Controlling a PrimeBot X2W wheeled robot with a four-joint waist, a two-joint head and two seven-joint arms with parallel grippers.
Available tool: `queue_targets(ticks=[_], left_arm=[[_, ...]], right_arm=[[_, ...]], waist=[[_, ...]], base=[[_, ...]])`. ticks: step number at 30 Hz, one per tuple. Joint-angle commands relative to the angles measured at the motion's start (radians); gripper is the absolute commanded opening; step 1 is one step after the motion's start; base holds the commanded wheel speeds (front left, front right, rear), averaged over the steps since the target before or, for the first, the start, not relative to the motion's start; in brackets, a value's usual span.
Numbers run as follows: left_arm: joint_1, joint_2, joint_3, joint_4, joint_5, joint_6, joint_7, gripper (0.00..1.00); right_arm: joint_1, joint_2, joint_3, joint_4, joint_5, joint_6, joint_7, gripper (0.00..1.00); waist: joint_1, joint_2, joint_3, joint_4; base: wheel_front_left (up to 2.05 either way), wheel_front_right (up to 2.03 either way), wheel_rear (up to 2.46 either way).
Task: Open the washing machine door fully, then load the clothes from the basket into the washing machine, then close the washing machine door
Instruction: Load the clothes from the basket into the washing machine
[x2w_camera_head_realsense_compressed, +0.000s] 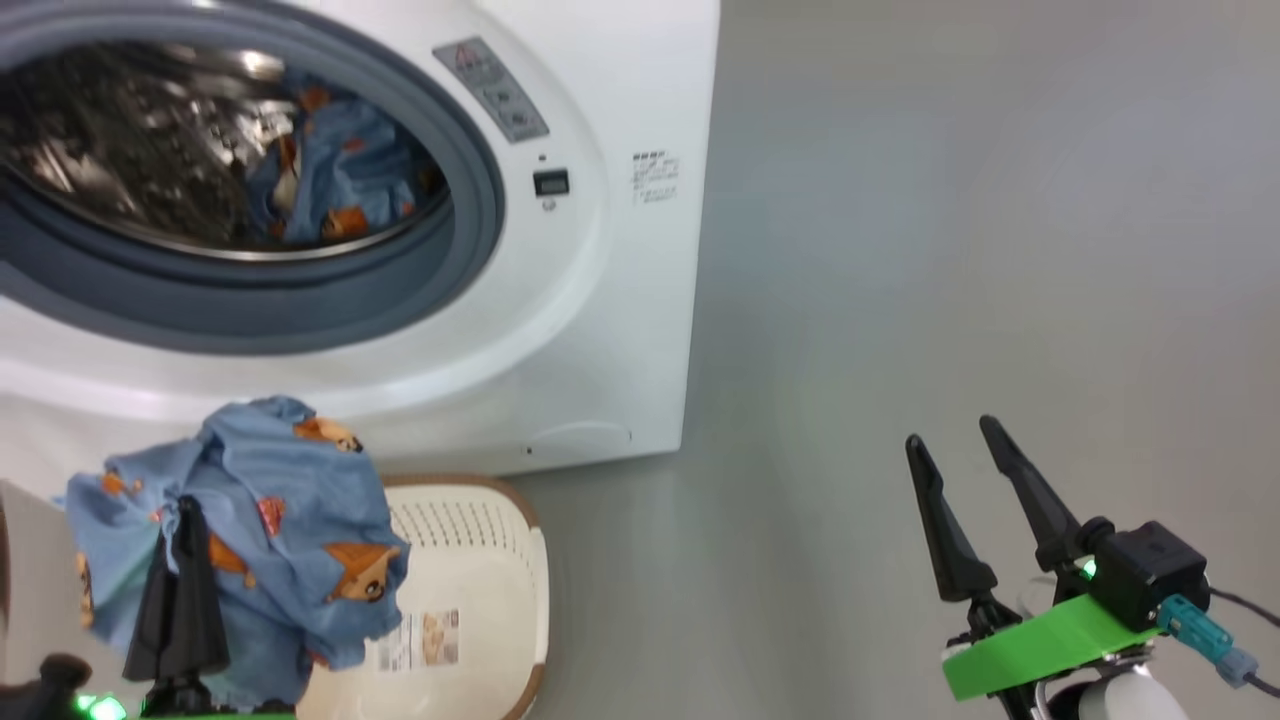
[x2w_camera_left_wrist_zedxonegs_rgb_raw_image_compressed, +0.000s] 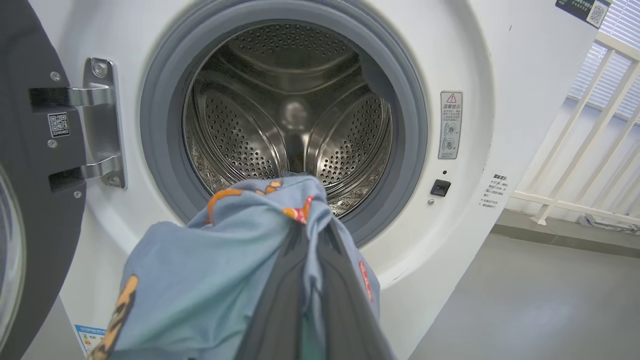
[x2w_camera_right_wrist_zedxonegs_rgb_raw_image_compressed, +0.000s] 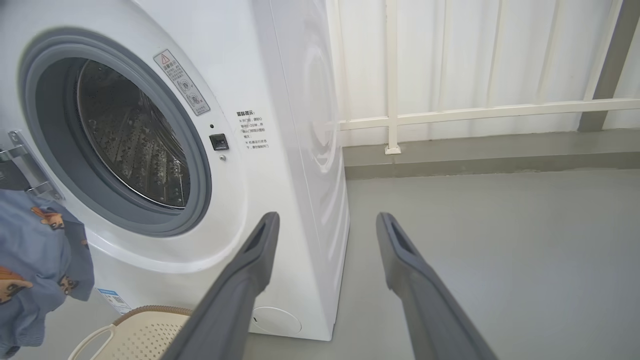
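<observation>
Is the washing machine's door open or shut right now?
Open. The washing machine door stands swung aside on its hinge, and the steel drum shows through the round opening.

**Warning label and notices on the washer front**

Just right of the opening of the washing machine (x2w_camera_left_wrist_zedxonegs_rgb_raw_image_compressed: 500, 75), a grey label (x2w_camera_left_wrist_zedxonegs_rgb_raw_image_compressed: 450, 125) bears a red warning triangle, a heading that looks like 温馨提示, and two round pictograms. Its fine print is illegible. Farther right of the opening is a printed notice (x2w_camera_left_wrist_zedxonegs_rgb_raw_image_compressed: 498, 190) with the same heading. Left of the opening, a QR sticker (x2w_camera_left_wrist_zedxonegs_rgb_raw_image_compressed: 59, 125) sits on the washing machine door (x2w_camera_left_wrist_zedxonegs_rgb_raw_image_compressed: 30, 225). Below the opening, the blue label (x2w_camera_right_wrist_zedxonegs_rgb_raw_image_compressed: 114, 300) and the sticker (x2w_camera_head_realsense_compressed: 420, 640) inside the basket (x2w_camera_head_realsense_compressed: 460, 525) are unreadable.
</observation>
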Motion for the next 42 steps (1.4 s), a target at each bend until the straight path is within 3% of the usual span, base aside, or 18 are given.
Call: queue_targets(ticks=[1,24,35,42], left_arm=[[0.021,0.014,0.039,-0.052,0.025,-0.003,-0.009,0.0],[0.138,0.013,0.101,-0.129,0.018,0.002,-0.009,0.0],[0.131,0.013,0.082,-0.127,-0.008,0.009,-0.009,0.0],[0.049,0.013,0.072,-0.123,0.01,0.005,-0.009,0.0]], right_arm=[[0.018,0.006,0.02,-0.033,-0.019,0.003,0.008,1.0],[0.083,0.029,0.019,-0.073,-0.049,0.003,0.049,1.0],[0.085,0.032,0.023,-0.077,-0.045,0.003,0.052,1.0],[0.077,0.034,0.025,-0.072,-0.031,0.003,0.041,1.0]], waist=[[0.0001,0.0,-0.079,-0.022],[0.0001,0.0,-0.188,-0.056],[0.0001,0.0,-0.164,-0.059],[0.0001,0.0,-0.094,-0.062]], base=[[0.0,0.0,0.0],[0.0,0.0,0.0],[0.0,0.0,0.0],[0.0,0.0,0.0]])
